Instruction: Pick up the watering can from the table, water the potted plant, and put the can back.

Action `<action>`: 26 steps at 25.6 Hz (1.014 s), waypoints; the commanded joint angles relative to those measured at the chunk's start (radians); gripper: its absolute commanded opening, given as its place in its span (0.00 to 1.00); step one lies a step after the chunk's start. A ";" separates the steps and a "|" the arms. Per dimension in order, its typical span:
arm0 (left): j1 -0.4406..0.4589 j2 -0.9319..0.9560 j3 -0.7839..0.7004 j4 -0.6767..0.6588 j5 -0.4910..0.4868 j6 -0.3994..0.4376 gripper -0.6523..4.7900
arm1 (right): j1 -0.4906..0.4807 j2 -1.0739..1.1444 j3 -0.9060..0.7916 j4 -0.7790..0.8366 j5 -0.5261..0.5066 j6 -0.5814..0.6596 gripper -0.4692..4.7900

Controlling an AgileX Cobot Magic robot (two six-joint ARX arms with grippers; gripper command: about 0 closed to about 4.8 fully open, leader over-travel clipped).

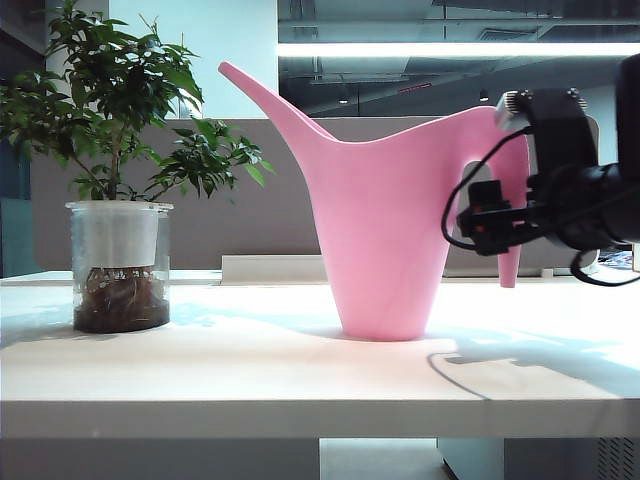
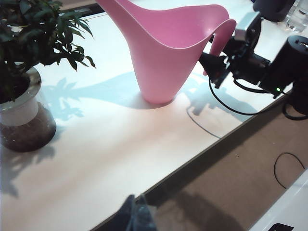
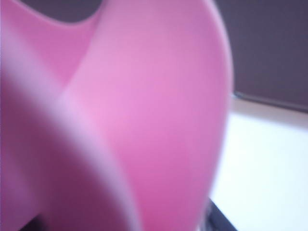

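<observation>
The pink watering can point(image 1: 385, 230) stands upright on the white table point(image 1: 250, 370), its spout pointing toward the potted plant point(image 1: 120, 130) at the left. My right gripper point(image 1: 490, 215) is at the can's arched handle point(image 2: 219, 36). Its jaws stand wide on either side of the handle, open. In the right wrist view the can point(image 3: 144, 96) fills the picture, with two dark fingertips point(image 3: 219, 219) showing at the bottom edge. My left gripper point(image 2: 137, 211) hangs shut over the table's front edge, far from the can point(image 2: 163, 57) and the plant point(image 2: 29, 38).
A black cable point(image 2: 211, 127) hangs in a loop from the right arm. A clear bottle point(image 2: 298, 14) stands at the far corner. A grey partition point(image 1: 250, 200) runs behind the table. Brown floor point(image 2: 231, 183) lies beyond the front edge.
</observation>
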 commanded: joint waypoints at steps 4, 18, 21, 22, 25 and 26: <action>-0.001 0.000 0.003 0.013 0.004 -0.003 0.13 | 0.008 -0.110 -0.152 0.034 0.005 0.007 0.71; -0.001 0.000 0.003 0.012 0.005 -0.004 0.13 | 0.008 -0.379 -0.412 0.035 0.002 0.010 0.08; -0.002 0.000 0.003 0.012 0.005 -0.004 0.13 | 0.008 -0.393 -0.443 0.035 0.005 0.011 0.08; -0.001 0.000 0.003 0.012 0.005 -0.004 0.13 | 0.008 -0.396 -0.451 0.035 0.005 0.011 0.08; -0.001 -0.001 0.003 0.012 0.001 -0.004 0.13 | 0.008 -0.399 -0.459 0.005 0.005 0.013 0.08; -0.001 -0.001 0.003 0.012 0.002 -0.003 0.13 | 0.008 -0.399 -0.459 0.005 0.004 0.014 0.08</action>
